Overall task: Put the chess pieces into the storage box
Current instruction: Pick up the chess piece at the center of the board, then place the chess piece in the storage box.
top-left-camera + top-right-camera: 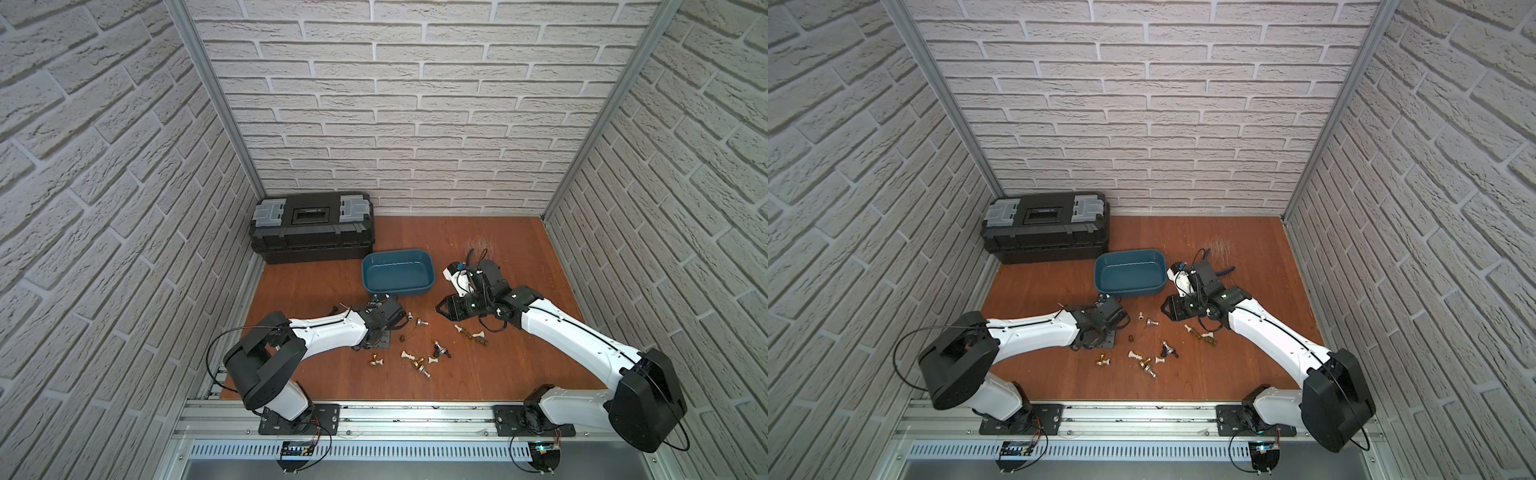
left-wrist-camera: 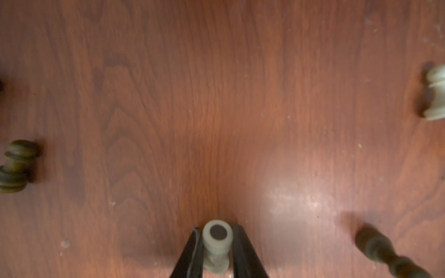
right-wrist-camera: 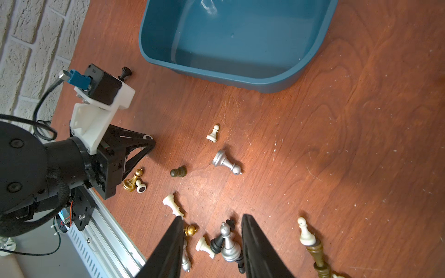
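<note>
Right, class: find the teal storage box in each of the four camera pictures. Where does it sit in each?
Top view: storage box mid-table, in front and to the right of the black toolbox.
Top view: same place.
Left wrist: not in it.
Right wrist: beyond the scattered pieces, cut off by the frame.
Shared landmark: the lying silver pawn, just in front of the box in those three views.

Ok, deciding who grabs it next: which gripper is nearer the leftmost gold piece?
Left. The left gripper, closed on a white pawn, is close beside the gold piece; the right gripper hangs open well away, across the other scattered pieces.
</note>
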`<state>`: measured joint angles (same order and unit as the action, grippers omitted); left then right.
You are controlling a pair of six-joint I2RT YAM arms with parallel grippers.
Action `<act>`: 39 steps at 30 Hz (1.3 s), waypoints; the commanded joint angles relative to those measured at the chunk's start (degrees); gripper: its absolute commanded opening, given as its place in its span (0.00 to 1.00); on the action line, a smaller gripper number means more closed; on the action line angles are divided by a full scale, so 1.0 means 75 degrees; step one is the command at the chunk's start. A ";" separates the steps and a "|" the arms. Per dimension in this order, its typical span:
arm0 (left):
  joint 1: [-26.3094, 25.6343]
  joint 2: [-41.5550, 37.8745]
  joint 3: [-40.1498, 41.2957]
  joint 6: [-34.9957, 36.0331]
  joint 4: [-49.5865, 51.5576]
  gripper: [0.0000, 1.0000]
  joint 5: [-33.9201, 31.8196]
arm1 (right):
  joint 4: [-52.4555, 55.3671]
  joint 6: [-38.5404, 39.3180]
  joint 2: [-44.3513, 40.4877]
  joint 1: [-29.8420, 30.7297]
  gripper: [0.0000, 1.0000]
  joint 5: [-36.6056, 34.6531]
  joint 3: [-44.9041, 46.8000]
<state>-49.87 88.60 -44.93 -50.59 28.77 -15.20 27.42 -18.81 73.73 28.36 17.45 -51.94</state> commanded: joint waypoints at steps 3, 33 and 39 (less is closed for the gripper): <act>0.0117 -0.0147 -0.0051 0.0185 0.0481 0.17 -0.0138 | -0.0136 0.0088 -0.0048 0.0051 0.44 0.0042 -0.0266; 0.2266 0.3757 -0.6887 0.3301 0.1571 0.33 0.0935 | 0.0849 0.0743 0.0121 0.0051 0.44 -0.0710 -0.0603; 0.2269 0.3547 -0.6681 0.3273 0.1532 0.53 0.0962 | 0.0823 0.0885 0.0616 0.0100 0.44 -0.0058 -0.0784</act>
<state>-32.73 117.05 -94.78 -26.61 39.46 -8.64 33.69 -13.47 77.52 28.38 13.50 -56.29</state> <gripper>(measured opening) 0.525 0.446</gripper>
